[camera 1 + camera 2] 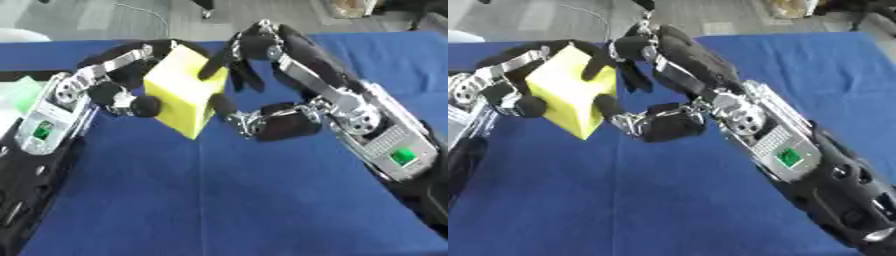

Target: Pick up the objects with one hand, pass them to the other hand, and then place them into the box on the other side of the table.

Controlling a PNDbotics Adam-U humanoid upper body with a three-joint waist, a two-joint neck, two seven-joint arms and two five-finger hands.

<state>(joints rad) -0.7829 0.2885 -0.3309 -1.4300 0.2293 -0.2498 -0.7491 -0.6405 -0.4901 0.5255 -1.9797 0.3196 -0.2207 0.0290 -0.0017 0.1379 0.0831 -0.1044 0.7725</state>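
Fingers of both hands are curled round the yellow block, which hangs tilted in the air over the blue table, at mid-width and toward the far side. Left hand wraps it from the left, with fingers over the top edge and the thumb tip against the near left face. Right hand comes in from the right, with dark fingertips on the upper right edge and the thumb pressing the lower right face. Neither hand has let go.

By my judgement this is the hand-over itself: the pick-up is done and the block is shared between the two hands. I cannot tell from these views which hand is giving and which is receiving. Left to do: one hand releases, the other carries the block to the box and sets it in.

No box shows clearly. A pale green shape sits at the left edge, partly cut off; whether it is the box, and what it holds, I cannot tell
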